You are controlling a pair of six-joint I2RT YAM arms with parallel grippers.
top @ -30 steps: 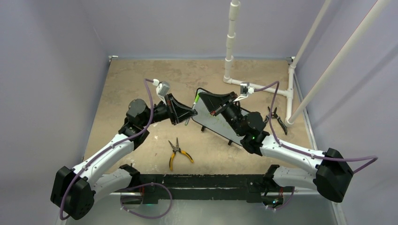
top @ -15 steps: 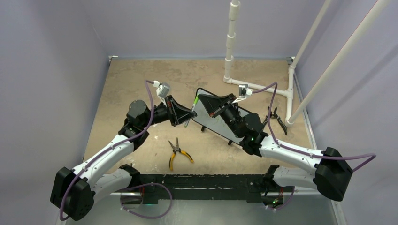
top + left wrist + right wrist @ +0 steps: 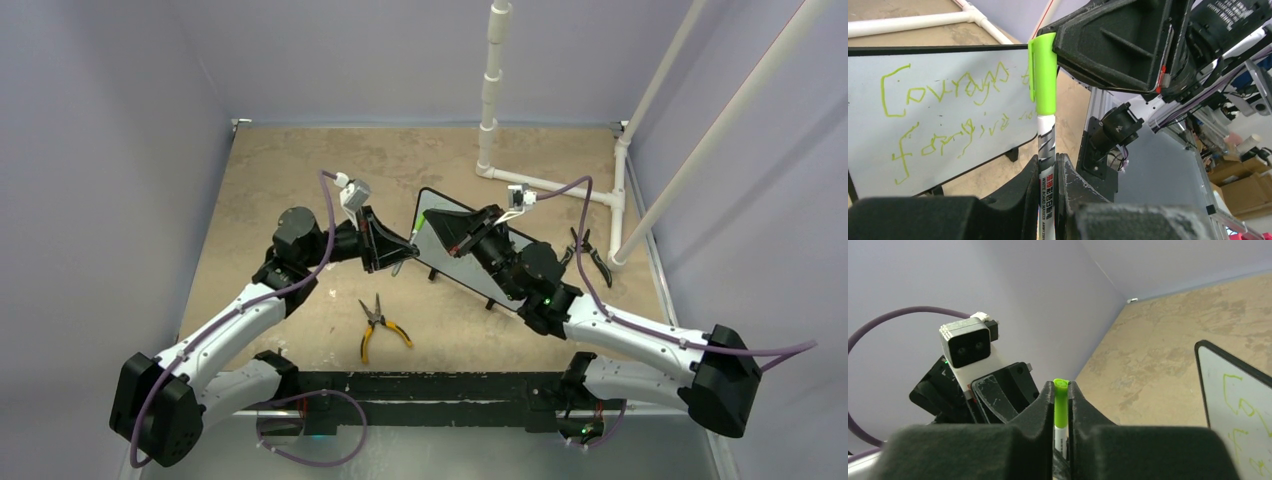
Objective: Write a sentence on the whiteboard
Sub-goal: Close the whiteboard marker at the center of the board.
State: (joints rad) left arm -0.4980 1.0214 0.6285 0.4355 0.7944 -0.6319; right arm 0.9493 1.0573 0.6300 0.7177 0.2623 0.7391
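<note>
The whiteboard (image 3: 432, 252) stands tilted on the tan table, and its face (image 3: 868, 150) fills the left of the left wrist view. The sentence (image 3: 948, 105) is two rows of green scrawl, also visible on the board's edge (image 3: 1243, 412). My left gripper (image 3: 1048, 172) is shut on the white barrel of a marker (image 3: 1046, 145). My right gripper (image 3: 1061, 390) is starting to open beside the marker's green cap (image 3: 1060, 405), just in front of the board's left end. In the top view both grippers meet at the marker (image 3: 408, 240).
Yellow-handled pliers (image 3: 378, 325) lie near the front, black pliers (image 3: 588, 252) to the right of the board. A white pipe frame (image 3: 490, 100) rises at the back right. Purple walls close in the table on three sides.
Both wrists have shifted slightly around the marker, and more of the board's top left corner shows. My left grip stays as it was, while my right gripper has started to open.
</note>
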